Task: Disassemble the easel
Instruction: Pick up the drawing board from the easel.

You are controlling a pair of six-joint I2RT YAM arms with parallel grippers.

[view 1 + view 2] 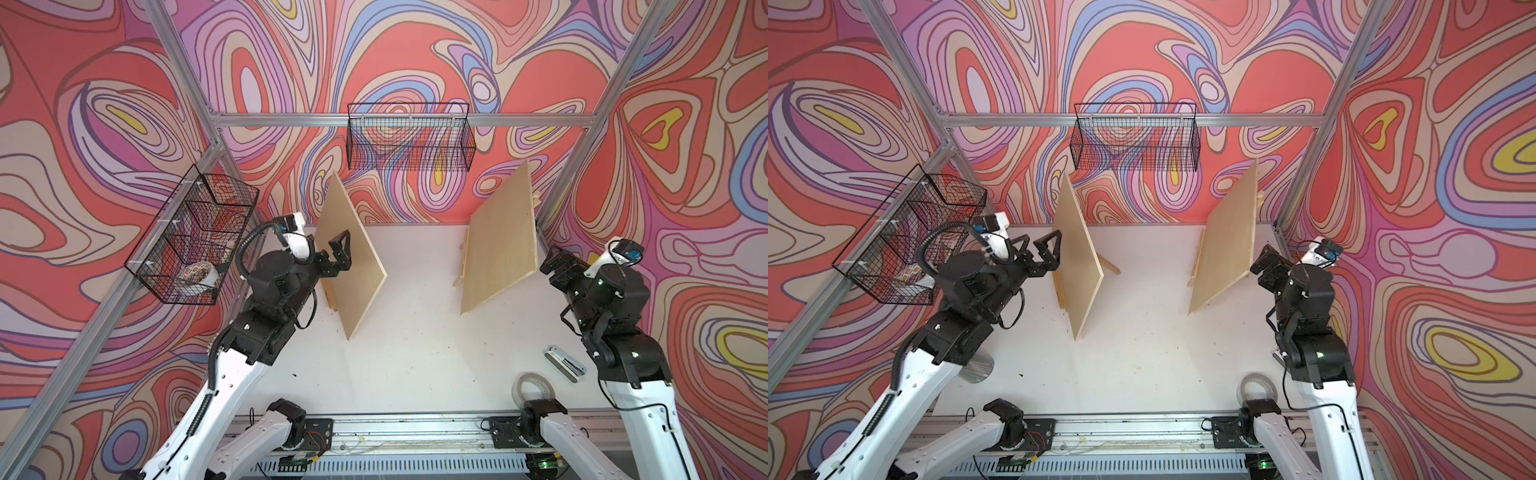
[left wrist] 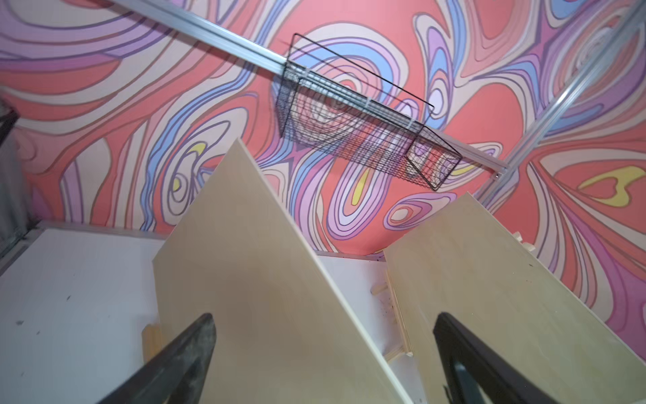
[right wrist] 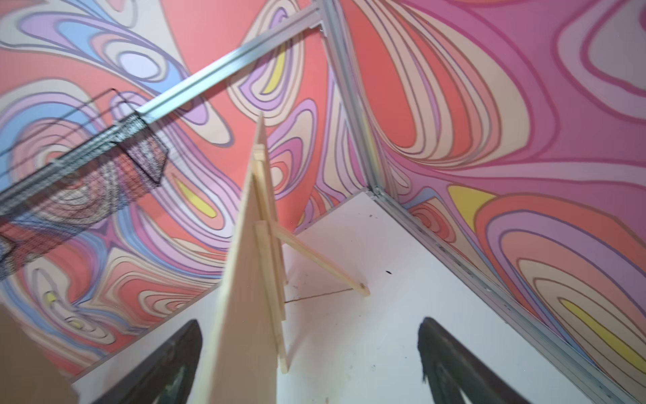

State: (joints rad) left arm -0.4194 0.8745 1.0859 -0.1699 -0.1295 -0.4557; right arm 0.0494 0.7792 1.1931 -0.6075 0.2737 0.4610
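Easels [image 3: 321, 258] upright on speckled white table [image 3: 384, 332] — swirl-patterned walls [image 3: 489, 105]

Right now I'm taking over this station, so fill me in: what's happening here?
The left gripper, open, is near the left board. The right gripper, also open, is to the right of the right board. Neither has clamped yet. Both boards stand propped on their easels, nothing lifted off.

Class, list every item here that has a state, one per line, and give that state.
left board: upright, propped on left easel.
right board: upright, propped on right easel.
left claw: open, near left board.
right claw: open, to the right of right board.
side basket: holds a tape roll.
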